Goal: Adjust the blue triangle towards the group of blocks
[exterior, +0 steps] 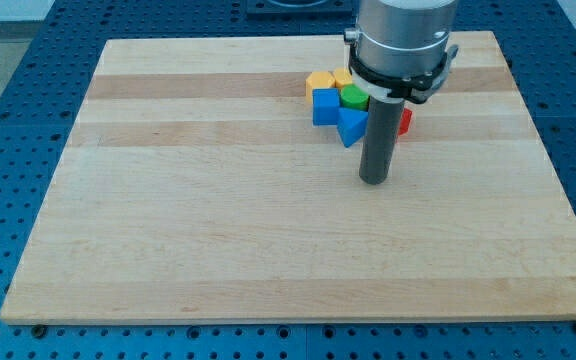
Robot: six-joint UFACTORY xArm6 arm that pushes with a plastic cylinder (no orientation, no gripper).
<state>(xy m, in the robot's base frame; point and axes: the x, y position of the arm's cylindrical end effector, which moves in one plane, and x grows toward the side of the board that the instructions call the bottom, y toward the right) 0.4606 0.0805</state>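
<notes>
Just below-right of blue triangle: my tip, bare rod, nothing held. Nudge gently toward view's top-left, avoid scattering group.

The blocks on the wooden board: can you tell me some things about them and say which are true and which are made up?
1. The blue triangle touches the blue cube. True.
2. My tip sits at the view's far left edge. False: it is near the middle, just below and right of the blue triangle.
3. A green block sits in the group. True.
4. The blocks are spread all over the wooden board. False: they are bunched together near the view's top.
5. A red block peeks out right of the rod. True.
</notes>
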